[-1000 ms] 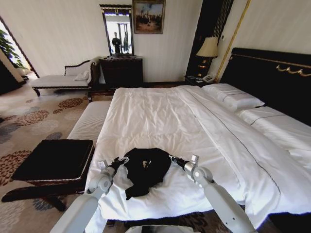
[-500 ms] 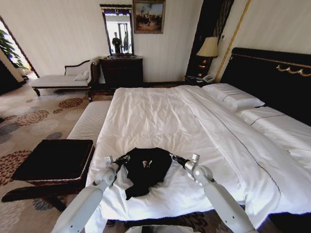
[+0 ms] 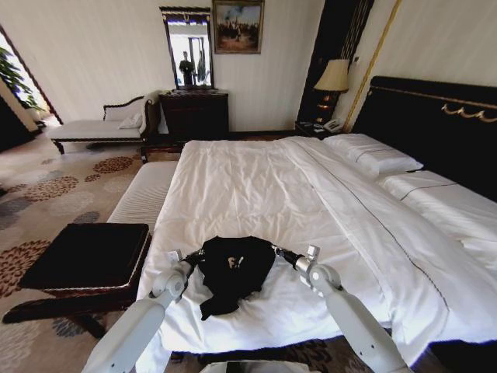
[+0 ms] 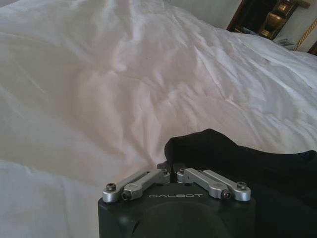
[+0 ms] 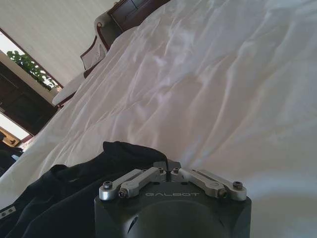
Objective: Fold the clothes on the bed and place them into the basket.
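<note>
The clothes, a black T-shirt, lie bunched on the near part of the bed, with a strip hanging toward the front edge. My left gripper is at the shirt's left edge and my right gripper at its right edge. In the left wrist view the left gripper is shut with black cloth at its tips. The right gripper is likewise shut at the cloth's edge. The basket sits to the left of the bed, low beside it.
A long white-cushioned bench runs along the bed's left side, just behind the basket. Pillows and the black headboard are at the right. A chaise, a dresser and a lamp stand by the far wall.
My left gripper has slid a little rightward onto the shirt's left edge. The right gripper has barely moved, and the shirt looks slightly more gathered.
</note>
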You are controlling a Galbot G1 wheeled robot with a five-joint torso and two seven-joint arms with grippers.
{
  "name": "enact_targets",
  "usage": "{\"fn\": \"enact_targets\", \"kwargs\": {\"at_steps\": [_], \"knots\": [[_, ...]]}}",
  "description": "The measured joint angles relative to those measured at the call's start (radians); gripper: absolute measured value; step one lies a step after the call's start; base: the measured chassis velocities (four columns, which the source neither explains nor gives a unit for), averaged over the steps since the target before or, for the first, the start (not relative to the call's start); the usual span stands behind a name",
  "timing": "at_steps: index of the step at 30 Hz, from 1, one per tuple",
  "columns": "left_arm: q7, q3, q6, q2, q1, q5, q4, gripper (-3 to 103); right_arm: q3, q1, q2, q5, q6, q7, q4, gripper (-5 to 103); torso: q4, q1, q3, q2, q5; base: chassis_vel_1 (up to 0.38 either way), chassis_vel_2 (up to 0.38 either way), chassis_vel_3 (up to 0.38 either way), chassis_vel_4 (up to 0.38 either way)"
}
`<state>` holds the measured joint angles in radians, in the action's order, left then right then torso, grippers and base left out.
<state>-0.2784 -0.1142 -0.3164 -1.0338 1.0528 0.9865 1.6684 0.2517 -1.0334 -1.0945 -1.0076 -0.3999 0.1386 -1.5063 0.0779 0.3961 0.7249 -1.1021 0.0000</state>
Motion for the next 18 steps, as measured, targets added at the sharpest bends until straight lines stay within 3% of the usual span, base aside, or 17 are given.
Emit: {"fn": "enact_targets", "kwargs": {"at_steps": [6,18], "knots": [[-0.002,-0.007,0.002,0.025,0.003,0.003,0.051,0,0.012,-0.017,0.014,-0.002,-0.001,-0.010,-0.049,0,0.0000,0.000,0.000,0.000,0.0000,0.000,0.000,0.000,0.000],[-0.018,-0.074,0.012,0.158,0.002,0.036,0.246,0,0.040,0.036,0.096,-0.066,-0.022,-0.096,-0.232,0,0.0000,0.000,0.000,0.000,-0.0001,0.000,0.000,0.000,0.000]]}}
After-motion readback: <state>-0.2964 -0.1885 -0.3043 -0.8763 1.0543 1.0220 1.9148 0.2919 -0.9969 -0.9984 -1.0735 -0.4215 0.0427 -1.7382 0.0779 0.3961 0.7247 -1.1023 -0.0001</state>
